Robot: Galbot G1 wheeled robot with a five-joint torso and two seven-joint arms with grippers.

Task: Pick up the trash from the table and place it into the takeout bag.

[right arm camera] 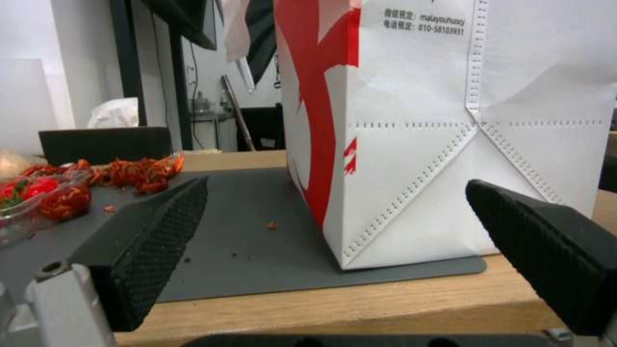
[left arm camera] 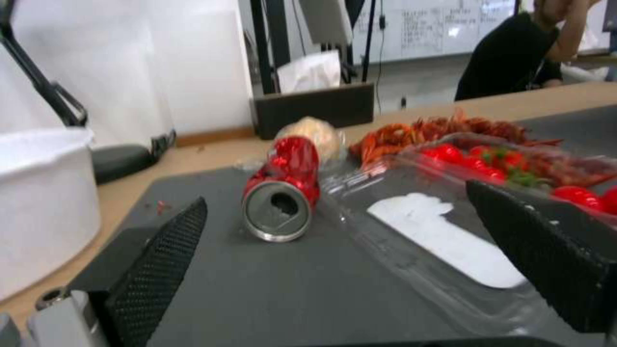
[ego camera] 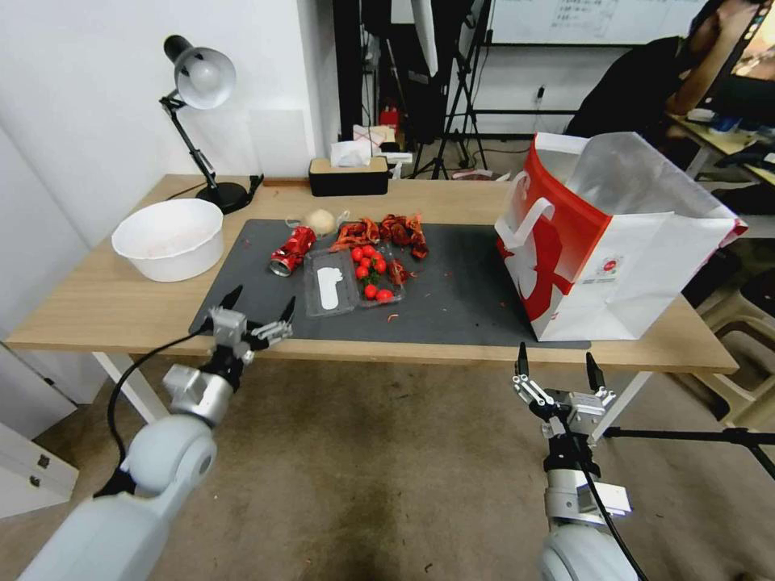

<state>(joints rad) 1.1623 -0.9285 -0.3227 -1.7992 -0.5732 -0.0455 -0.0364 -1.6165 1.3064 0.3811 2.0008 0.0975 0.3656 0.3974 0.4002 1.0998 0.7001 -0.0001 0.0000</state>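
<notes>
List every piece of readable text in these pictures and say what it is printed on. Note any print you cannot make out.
"malayouhuocy" on the takeout bag, about halfway up its white side.
"010-58103931" on the line below it.
Chinese characters before both lines: too blurred to read.
Small red logo on the bag's white side: too small to read.
Whiteboard writing: too blurred to read.
Crushed red can: no legible lettering.

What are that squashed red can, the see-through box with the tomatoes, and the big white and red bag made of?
The red can looks like thin metal: shiny silver top, dented body. The see-through box seems to be thin clear plastic, glossy, with tomatoes visible through it. The bag may be paper or non-woven fabric: matte, creased, with dotted seam lines.
</notes>
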